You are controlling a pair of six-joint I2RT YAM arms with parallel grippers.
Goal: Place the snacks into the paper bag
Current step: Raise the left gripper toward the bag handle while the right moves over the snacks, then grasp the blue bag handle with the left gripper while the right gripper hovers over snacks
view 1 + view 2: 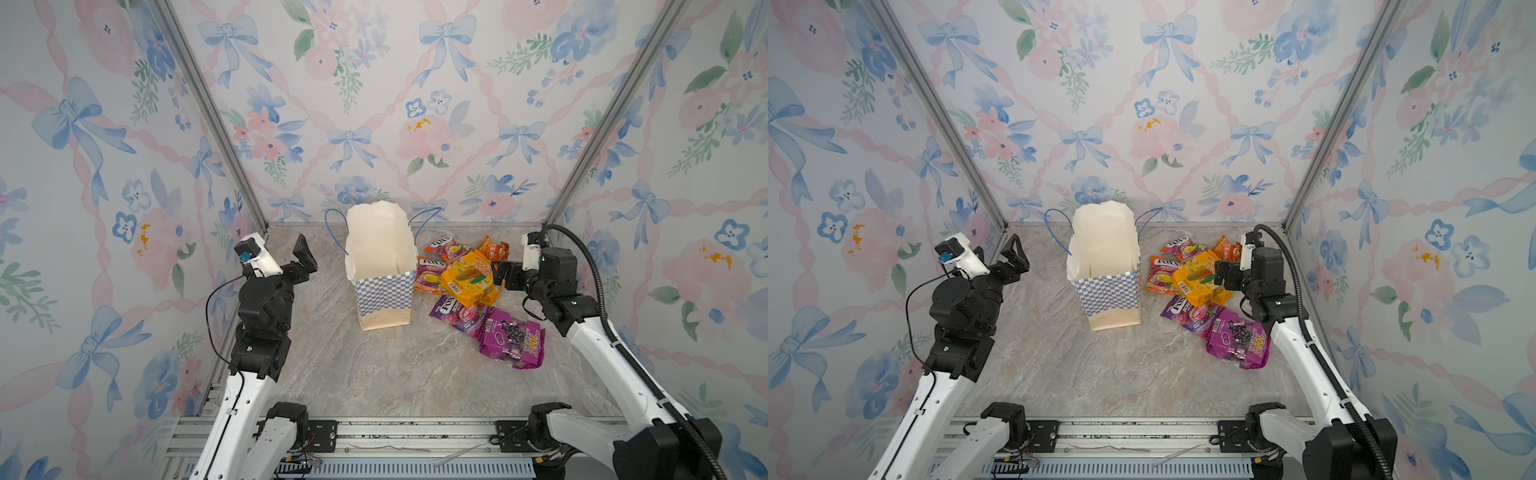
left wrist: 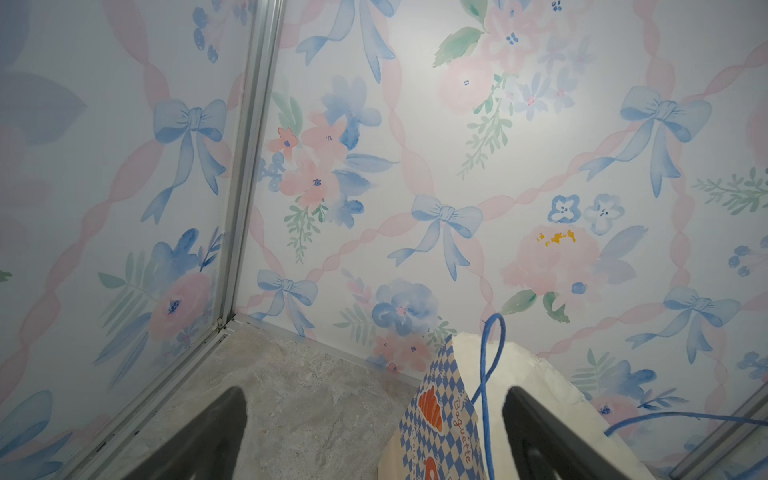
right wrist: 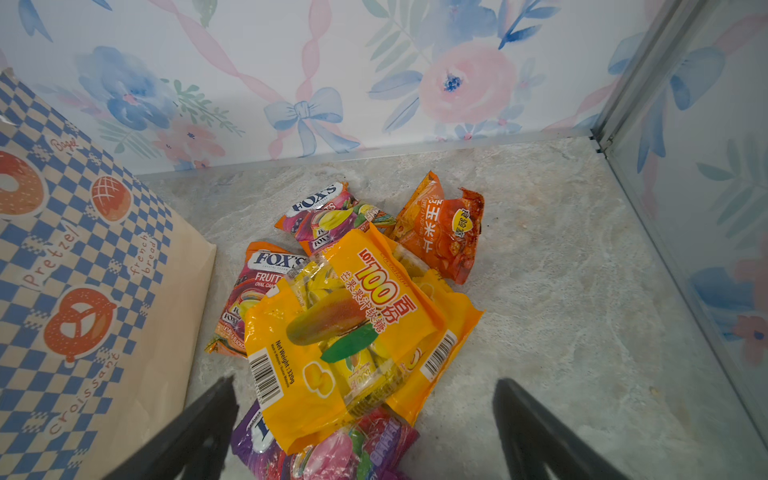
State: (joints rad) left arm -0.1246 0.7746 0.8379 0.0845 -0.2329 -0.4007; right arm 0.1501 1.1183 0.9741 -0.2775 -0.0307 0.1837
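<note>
- Bag (image 1: 382,266): upright mid-table (image 1: 374,374), mouth up for loading.
- Snacks (image 1: 469,282): heaped just beside it; none seen inside.
- My right gripper (image 3: 365,382): spread, empty, over the yellow pack (image 3: 353,324), likely my first pick.
- My left gripper (image 2: 374,399): spread, empty, near the bag, perhaps to steady it.
- Labels: right wrist view clearest. Bag's interior: top views only.
</note>
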